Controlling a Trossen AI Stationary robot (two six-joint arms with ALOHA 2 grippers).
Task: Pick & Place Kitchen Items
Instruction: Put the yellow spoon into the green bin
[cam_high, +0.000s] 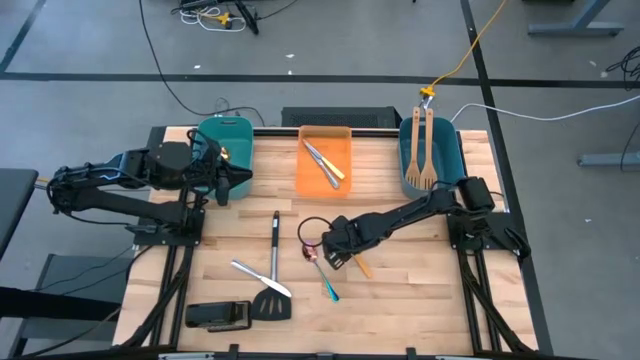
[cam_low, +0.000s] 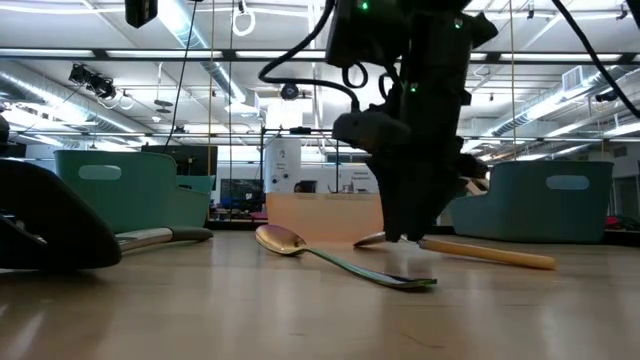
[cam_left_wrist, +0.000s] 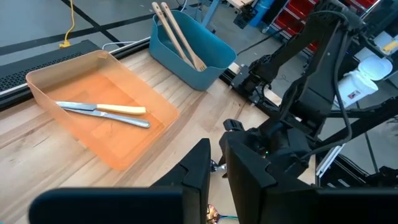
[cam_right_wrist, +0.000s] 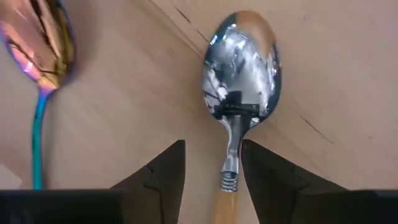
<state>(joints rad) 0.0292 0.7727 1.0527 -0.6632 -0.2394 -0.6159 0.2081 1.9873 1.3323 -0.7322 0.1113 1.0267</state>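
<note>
My right gripper (cam_high: 336, 250) is down at the table's middle, open. In the right wrist view its fingers (cam_right_wrist: 213, 163) stand on either side of the neck of a shiny spoon (cam_right_wrist: 241, 68) with a light wooden handle (cam_low: 490, 254), which lies flat on the table. I cannot see a touch. A rainbow-tinted spoon (cam_right_wrist: 37, 43) with a teal handle (cam_high: 327, 285) lies flat beside it. A black spatula with a steel handle (cam_high: 274, 270) and a silver knife (cam_high: 258, 276) lie further left. My left gripper (cam_high: 240, 185) waits by the left teal bin (cam_high: 225, 140), its fingers (cam_left_wrist: 198, 180) close together and empty.
An orange bin (cam_high: 325, 175) at the far middle holds two knives (cam_left_wrist: 102, 111). A teal bin (cam_high: 430, 160) at the far right holds two wooden spatulas (cam_high: 424, 145). A flat black block (cam_high: 218, 316) lies near the front left edge. Bare wood lies to the right of the spoons.
</note>
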